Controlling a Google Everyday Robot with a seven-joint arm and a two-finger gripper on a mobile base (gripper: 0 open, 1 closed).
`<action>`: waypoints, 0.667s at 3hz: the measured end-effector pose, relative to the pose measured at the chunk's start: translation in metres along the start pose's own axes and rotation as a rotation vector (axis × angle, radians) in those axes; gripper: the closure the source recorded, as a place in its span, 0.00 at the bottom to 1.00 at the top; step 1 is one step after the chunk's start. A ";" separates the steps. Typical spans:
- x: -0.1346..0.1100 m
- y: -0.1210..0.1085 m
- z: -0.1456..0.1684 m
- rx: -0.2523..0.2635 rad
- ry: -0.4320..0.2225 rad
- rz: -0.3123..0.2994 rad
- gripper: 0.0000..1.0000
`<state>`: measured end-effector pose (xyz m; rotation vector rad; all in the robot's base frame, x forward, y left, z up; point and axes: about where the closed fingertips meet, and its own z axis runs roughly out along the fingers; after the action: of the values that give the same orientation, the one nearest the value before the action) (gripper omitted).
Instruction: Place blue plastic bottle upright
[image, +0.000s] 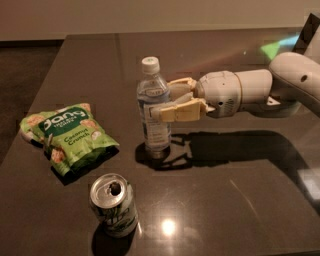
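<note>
The blue plastic bottle (155, 131) is clear and pale bluish with a white cap and a white label. It stands upright on the dark table (235, 200), its base on the surface. My gripper (161, 100) reaches in from the right at the height of the bottle's middle. One tan finger (176, 112) lies across the bottle's front and the other (180, 85) lies behind it, so the bottle sits between them.
A green-and-white drink can (114, 204) stands opened near the front, left of the bottle. A green snack bag (67, 136) lies at the left. My white arm (260, 91) stretches over the table's right half. The table's far edge runs along the wall.
</note>
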<state>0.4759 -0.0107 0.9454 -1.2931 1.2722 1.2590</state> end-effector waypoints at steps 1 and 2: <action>0.007 -0.008 -0.004 0.010 -0.066 0.007 0.82; 0.011 -0.011 -0.006 0.016 -0.104 -0.022 0.59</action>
<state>0.4867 -0.0166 0.9340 -1.2120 1.1892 1.2810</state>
